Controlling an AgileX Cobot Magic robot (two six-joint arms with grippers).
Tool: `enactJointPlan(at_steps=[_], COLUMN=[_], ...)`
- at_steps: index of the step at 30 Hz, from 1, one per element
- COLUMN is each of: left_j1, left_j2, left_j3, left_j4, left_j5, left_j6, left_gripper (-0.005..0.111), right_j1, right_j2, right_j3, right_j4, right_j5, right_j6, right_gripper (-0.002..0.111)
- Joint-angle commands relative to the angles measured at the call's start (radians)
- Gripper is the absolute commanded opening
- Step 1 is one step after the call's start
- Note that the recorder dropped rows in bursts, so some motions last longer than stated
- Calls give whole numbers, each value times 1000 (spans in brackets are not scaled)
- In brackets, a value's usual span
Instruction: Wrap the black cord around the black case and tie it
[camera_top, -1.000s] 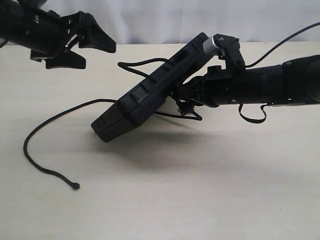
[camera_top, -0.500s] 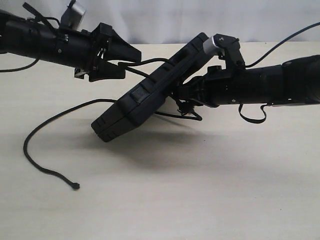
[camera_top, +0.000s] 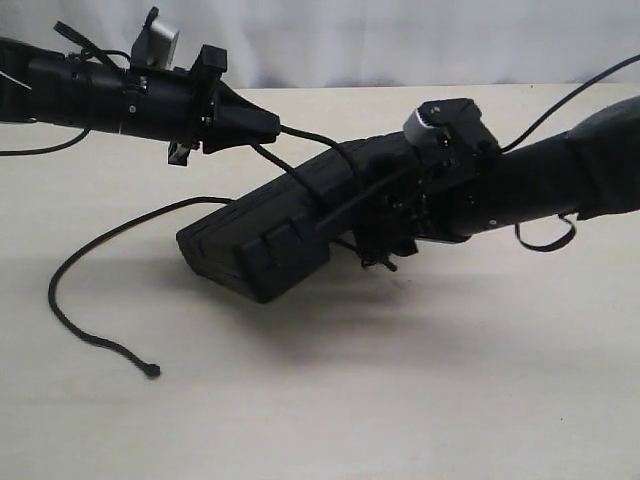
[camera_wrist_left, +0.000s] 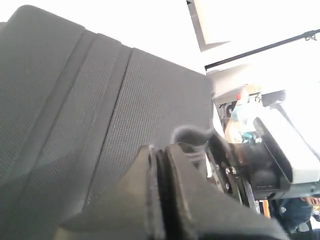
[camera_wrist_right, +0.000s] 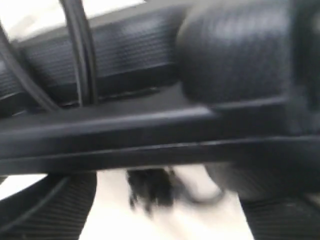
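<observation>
Exterior view: left jaws pinch black cord (camera_top: 310, 136) above case (camera_top: 270, 240).

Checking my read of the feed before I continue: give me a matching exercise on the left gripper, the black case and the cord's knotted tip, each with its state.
1. left gripper
2. black case
3. cord's knotted tip

A. lying loose on the table
B. tilted, one end raised
C. shut on the black cord above the case

Pairs: 1-C, 2-B, 3-A.
</observation>
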Motion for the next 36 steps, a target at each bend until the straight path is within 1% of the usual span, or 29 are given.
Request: enactJointPlan(at_steps=[1, 2, 4, 6, 9, 11, 14, 17, 21, 26, 27, 29, 31, 32, 33, 34, 36], left_j1=[-1, -1, -1, -8, -46, -68, -84, -82, -82, -82, -82, -82, -82, -82, -82, -82, -82], left_j2=[-3, -3, -3, -3, -2, -2, -2, -2, -2, -2, -2, -2, -2, -2, -2, -2, -2], left_j3=[-7, -7, -7, -7, -7, -7, -7, -7, -7, -7, -7, -7, -7, -7, -7, -7, -7], left_j4=[-23, -23, -19, -17, -15, -15, -15, -19, -19, -19, -19, -25, -35, -37, -37, -37, -37], left_j5=[9, 9, 9, 14, 39, 42, 33, 21, -1, -37, -45, -50, -50, -48, -48, -48, -48], left_j6=[22, 24, 32, 50, 83, 112, 141, 154, 157, 215, 225, 230, 230, 232, 232, 237, 255], left_gripper=[0, 0, 0, 0, 0, 0, 0, 0, 0, 0, 0, 0, 0, 0, 0, 0, 0], right_j1=[-3, -3, -3, -3, -1, -1, -1, -1, -1, 1, 1, 1, 28, 83, 140, 162, 190], right_j2=[-132, -167, -228, -261, -269, -269, -269, -269, -269, -269, -267, -252, -221, -184, -146, -126, -97], right_j3=[-2, -2, -2, -2, -2, 15, 63, 127, 214, 330, 353, 358, 358, 352, 333, 321, 296], right_j4=[-448, -552, -642, -656, -595, -528, -346, -118, 213, 613, 629, 629, 629, 629, 629, 629, 629], right_j5=[-50, -33, 12, 52, 89, 94, 90, 34, -15, -21, -23, -13, -25, -124, -268, -304, -294], right_j6=[407, 490, 584, 597, 560, 470, 245, -19, -438, -898, -958, -956, -956, -956, -956, -956, -956], right_gripper=[73, 73, 73, 73, 73, 73, 73, 73, 73, 64, 64, 64, 64, 64, 64, 63, 62])
